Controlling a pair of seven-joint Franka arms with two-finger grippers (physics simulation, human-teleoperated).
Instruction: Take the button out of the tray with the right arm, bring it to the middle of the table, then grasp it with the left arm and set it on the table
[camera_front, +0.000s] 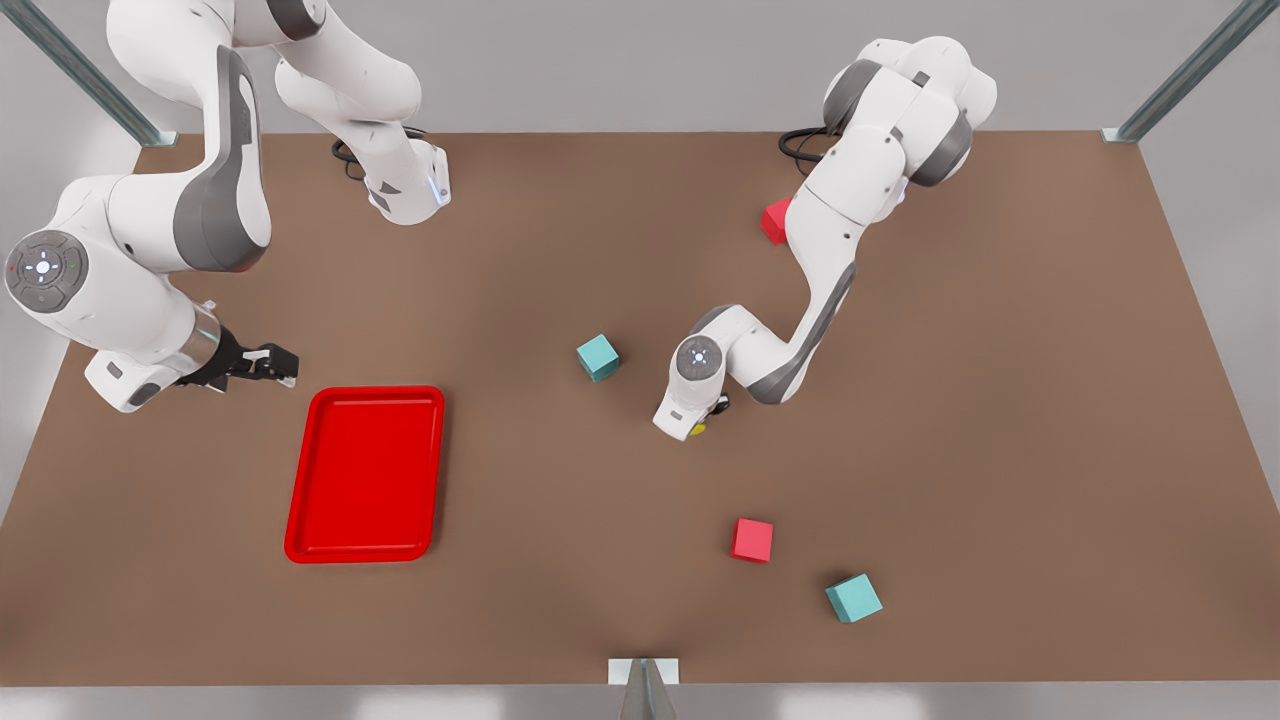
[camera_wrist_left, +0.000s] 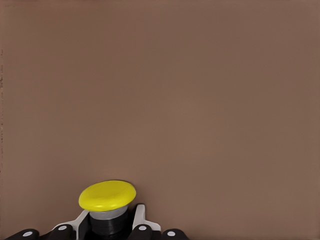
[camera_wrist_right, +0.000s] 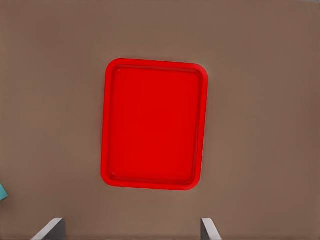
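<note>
1. The left gripper (camera_front: 706, 418) sits low near the middle of the table (camera_front: 1000, 400), its fingers (camera_wrist_left: 138, 219) closed against the dark body of the button (camera_wrist_left: 107, 196).
2. The button's round yellow cap stands above the fingers in the left wrist view; in the front view only a sliver of yellow (camera_front: 698, 430) peeks out beside the white wrist. Whether the button's base touches the tabletop cannot be told.
3. The right gripper (camera_front: 283, 366) hangs above the table just off the far-left corner of the tray (camera_front: 365, 475), as the front view has it, with its 2 fingers (camera_wrist_right: 50, 229) spread wide and nothing between them.
4. The tray lies flat on the front view's left side, well apart from the button.
5. 2 teal cubes (camera_front: 598, 357) (camera_front: 853, 598) and 2 red cubes (camera_front: 752, 540) (camera_front: 775, 220) lie scattered on the table; the nearest teal cube rests near the left gripper.
</note>
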